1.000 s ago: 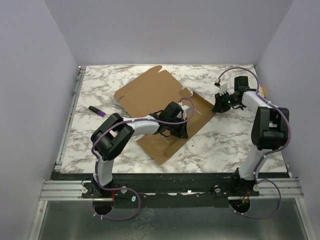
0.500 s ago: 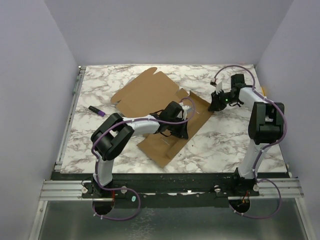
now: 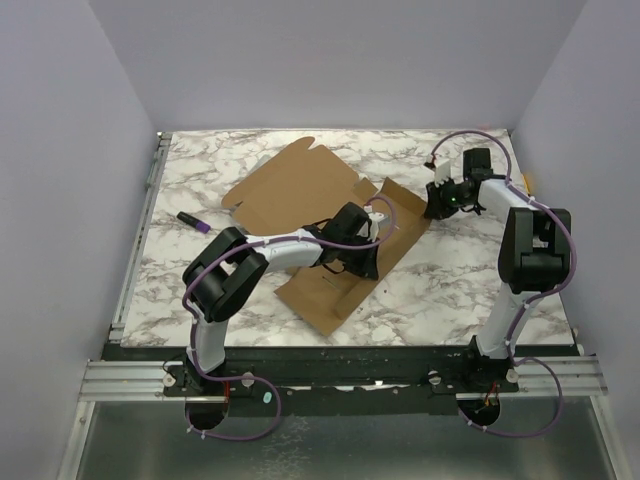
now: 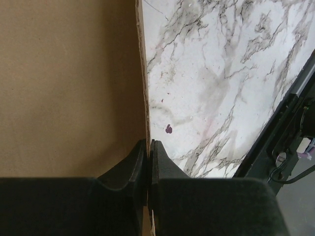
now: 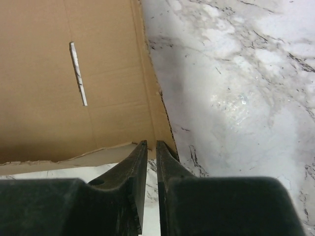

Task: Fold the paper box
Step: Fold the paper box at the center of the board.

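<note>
- The paper box (image 3: 300, 195) lies unfolded on the marble table (image 3: 460, 270), set at a slant near the middle. One broad panel reaches toward the far left and a narrower strip runs toward the near edge.
- Only the overhead view takes in the whole sheet. It also shows a purple marker (image 3: 195, 222) lying apart on the left side of the table.
- From above, the left gripper (image 3: 358, 250) sits low at the sheet's near right edge, about midway along it, and its own body hides the fingertips.
- The left wrist view settles that: the jaws are clenched on the cardboard. A raised edge stands on end and runs straight down between the two black fingers (image 4: 133, 162), with brown card on one side and marble on the other.
- That view also picks up a small purple spot (image 4: 169, 129) on the marble just beside the edge (just a tiny dark dot from overhead).
- From above, the right gripper (image 3: 436, 207) is at the sheet's right-hand corner.
- Its wrist view shows the fingers drawn almost together with a thin gap, right at that corner. I cannot tell whether they pinch the card.
- The same view shows a narrow slit (image 5: 78, 73) cut in the panel.
</note>
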Motion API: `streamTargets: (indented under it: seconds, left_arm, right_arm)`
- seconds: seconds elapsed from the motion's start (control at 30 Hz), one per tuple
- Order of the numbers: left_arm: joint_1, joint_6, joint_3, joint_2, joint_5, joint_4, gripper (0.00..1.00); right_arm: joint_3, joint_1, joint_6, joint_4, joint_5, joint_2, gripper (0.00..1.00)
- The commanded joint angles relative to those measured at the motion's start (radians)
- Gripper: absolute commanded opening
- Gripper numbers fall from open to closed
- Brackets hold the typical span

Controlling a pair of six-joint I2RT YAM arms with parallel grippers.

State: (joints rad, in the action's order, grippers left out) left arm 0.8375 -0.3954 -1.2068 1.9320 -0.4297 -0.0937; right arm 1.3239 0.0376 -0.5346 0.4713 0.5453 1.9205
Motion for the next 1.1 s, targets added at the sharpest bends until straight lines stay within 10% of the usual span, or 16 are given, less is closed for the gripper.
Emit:
streamTargets:
  seconds: [0.0, 0.6, 1.07]
  left_arm:
    - [0.017, 0.035, -0.031, -0.029, -0.024, -0.031, 0.0]
    - [0.022, 0.048, -0.059, -0.024, 0.014, -0.043, 0.0]
    - [0.011, 0.076, -0.079, 0.005, 0.09, -0.086, 0.0]
  right_arm:
    - [-0.021, -0.023, 0.024, -0.051, -0.021, 0.001, 0.17]
    - [0.008, -0.038, -0.011, 0.121, 0.309, 0.024, 0.19]
    - [0.187, -0.038, -0.427, 0.56, 0.33, 0.119, 0.27]
